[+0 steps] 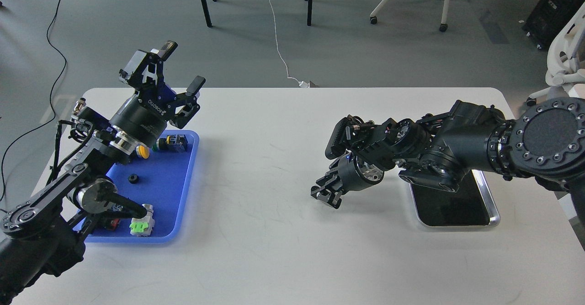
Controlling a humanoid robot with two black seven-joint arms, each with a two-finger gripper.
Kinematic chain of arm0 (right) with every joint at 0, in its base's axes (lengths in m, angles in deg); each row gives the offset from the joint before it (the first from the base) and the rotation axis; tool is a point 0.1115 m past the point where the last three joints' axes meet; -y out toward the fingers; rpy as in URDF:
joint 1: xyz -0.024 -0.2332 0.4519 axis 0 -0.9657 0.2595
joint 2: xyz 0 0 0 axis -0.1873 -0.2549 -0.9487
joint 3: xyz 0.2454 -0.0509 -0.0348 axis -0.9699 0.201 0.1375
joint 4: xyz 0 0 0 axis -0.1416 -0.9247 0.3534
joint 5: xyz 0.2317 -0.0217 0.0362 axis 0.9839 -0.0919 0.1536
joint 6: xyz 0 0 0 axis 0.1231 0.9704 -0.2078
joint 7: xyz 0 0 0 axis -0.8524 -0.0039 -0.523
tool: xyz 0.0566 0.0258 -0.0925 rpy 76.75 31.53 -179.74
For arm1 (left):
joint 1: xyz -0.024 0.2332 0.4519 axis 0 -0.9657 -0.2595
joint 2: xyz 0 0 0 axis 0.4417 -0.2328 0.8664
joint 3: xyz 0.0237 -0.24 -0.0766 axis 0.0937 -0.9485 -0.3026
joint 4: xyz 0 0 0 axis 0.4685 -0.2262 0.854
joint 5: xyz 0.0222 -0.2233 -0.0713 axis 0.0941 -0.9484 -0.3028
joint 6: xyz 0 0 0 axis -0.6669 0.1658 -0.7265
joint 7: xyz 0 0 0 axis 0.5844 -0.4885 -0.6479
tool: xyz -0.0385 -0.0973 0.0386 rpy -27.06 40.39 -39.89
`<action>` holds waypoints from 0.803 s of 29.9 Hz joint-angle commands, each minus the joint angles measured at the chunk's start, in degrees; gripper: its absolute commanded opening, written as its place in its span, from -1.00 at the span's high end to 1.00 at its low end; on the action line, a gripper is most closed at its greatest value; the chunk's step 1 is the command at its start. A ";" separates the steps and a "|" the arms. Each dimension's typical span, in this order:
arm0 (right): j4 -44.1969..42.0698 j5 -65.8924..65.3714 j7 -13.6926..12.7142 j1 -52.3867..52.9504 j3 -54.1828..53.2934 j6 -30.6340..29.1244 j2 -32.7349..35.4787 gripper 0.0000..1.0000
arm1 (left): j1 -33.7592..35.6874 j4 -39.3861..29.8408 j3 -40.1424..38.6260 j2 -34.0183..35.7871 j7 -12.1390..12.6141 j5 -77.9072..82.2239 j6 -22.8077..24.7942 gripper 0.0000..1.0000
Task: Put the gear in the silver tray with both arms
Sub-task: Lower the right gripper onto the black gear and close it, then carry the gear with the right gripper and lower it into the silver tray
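A small black gear (133, 179) lies on the blue plastic tray (171, 195) at the table's left. My left gripper (183, 67) is open and empty. It is raised above the blue tray's far edge, up and to the right of the gear. The silver tray (491, 204), with its dark mirror-like bottom, sits at the right, and my right arm hides its far part. My right gripper (327, 196) hangs low over bare table, left of the silver tray. It points down and to the left, and its dark fingers cannot be told apart.
The blue tray also holds a yellow button (142, 152), a green and black switch (176, 143), a green and white part (141, 226) and a red part (112, 224). My left arm's links cover the tray's left side. Chair and table legs stand beyond the table's far edge.
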 commanded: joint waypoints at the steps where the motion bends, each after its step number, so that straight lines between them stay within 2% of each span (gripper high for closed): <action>1: -0.02 0.10 -0.01 -0.02 0.03 0.02 0.00 0.54 | -0.03 0.00 0.00 0.00 -0.04 0.00 0.04 -0.96; 13: -0.11 0.36 -0.01 -0.02 -0.06 0.02 0.00 0.69 | -0.03 0.00 0.00 -0.09 -0.04 0.00 0.04 -0.96; 24: 0.50 1.15 -0.01 2.78 -0.67 0.02 0.00 0.70 | -0.03 0.00 -0.09 -0.09 -0.04 0.00 0.04 -0.96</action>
